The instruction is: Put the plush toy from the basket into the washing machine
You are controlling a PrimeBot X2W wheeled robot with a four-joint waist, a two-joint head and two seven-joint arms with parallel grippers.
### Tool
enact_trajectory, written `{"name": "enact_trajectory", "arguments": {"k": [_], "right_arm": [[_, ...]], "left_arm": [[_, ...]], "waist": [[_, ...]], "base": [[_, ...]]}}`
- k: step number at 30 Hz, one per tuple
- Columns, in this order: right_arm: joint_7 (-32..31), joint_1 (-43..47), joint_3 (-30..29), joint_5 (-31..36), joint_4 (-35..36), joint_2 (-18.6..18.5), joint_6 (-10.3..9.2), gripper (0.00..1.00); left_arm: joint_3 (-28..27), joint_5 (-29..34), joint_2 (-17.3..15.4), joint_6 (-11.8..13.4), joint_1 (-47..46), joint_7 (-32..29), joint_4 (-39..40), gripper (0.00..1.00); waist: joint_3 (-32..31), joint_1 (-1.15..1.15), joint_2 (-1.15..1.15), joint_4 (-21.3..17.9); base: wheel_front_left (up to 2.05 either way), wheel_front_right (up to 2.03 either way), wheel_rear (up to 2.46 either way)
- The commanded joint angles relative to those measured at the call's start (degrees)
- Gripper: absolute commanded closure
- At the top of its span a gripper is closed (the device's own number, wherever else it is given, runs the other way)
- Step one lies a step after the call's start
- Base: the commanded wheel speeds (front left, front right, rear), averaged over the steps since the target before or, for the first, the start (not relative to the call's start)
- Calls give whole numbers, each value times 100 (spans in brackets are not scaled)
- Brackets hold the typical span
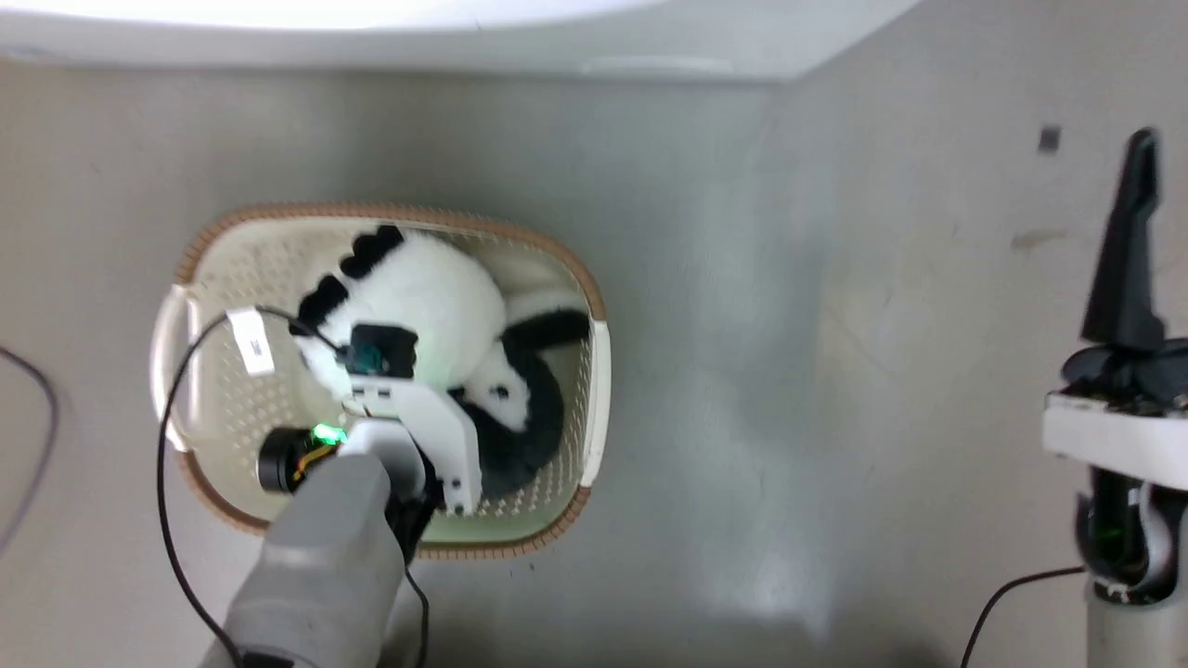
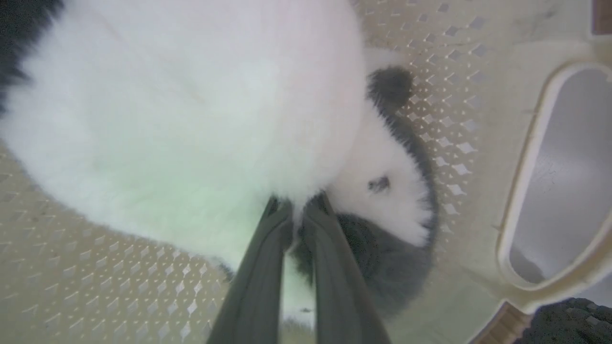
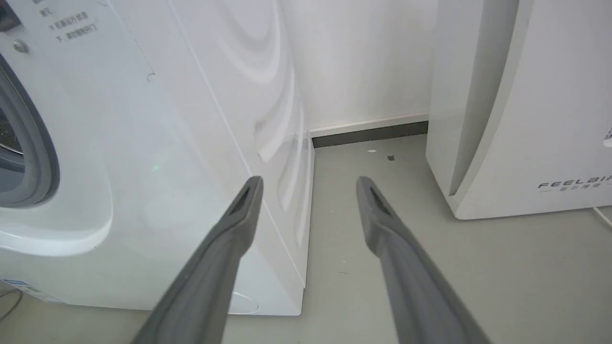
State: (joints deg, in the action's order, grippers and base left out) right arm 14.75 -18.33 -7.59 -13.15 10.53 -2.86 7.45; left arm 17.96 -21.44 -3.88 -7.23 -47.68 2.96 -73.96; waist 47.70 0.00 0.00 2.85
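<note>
- My left jaws are drawn narrow: in the left wrist view the 2 dark fingers [image 2: 267,267] come almost together at their tips, with a tuft of white fur between them. They sit at the edge of the plush toy [image 2: 191,110], where the white body meets a black limb. I read this as a pinch on the fur rather than a hold round the body.
- My right jaws stand wide and carry nothing. Their fingers [image 3: 229,248] point at the corner of the washing machine [image 3: 143,143] and the bare floor [image 3: 363,248] to its right.
- The plush toy lies inside the basket [image 1: 594,371], which stands on the floor at the left of the head view, with my left arm [image 1: 316,557] reaching down into it. I cannot tell whether the toy has come off the basket's bottom at all.
- By my judgement the grasp is made and nothing more. Lifting the toy out, carrying it across and pushing it through the grey-gasketed porthole [image 3: 43,143] are all left to do. I cannot see the door.
- The toy is a fluffy panda with a round white body and black ears and limbs. It fills most of the basket, so I expect it to be soft and bulky.
</note>
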Motion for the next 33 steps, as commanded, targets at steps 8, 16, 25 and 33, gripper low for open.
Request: {"name": "enact_trajectory", "arguments": {"k": [8, 16, 25, 33], "right_arm": [[25, 424, 162, -194, -355, -1, 3, 0], [25, 895, 282, -366, -646, -1, 3, 0], [25, 1417, 248, -463, -813, -1, 3, 0], [25, 1681, 241, -549, -821, -1, 3, 0]], "left_arm": [[542, -227, -5, -24, 568, 502, 115, 100], [889, -535, -91, -25, 1117, 951, 259, 100], [1062, -678, -287, -25, 1582, 1197, 781, 100], [713, -344, -539, 245, 2028, 1202, 2097, 100]], "waist": [[-1343, 0, 0, 121], [-2354, 0, 0, 220], [-3226, 0, 0, 433], [-3673, 0, 0, 571]], "base": [[0, 0, 0], [0, 0, 0], [0, 0, 0], [0, 0, 0]]}}
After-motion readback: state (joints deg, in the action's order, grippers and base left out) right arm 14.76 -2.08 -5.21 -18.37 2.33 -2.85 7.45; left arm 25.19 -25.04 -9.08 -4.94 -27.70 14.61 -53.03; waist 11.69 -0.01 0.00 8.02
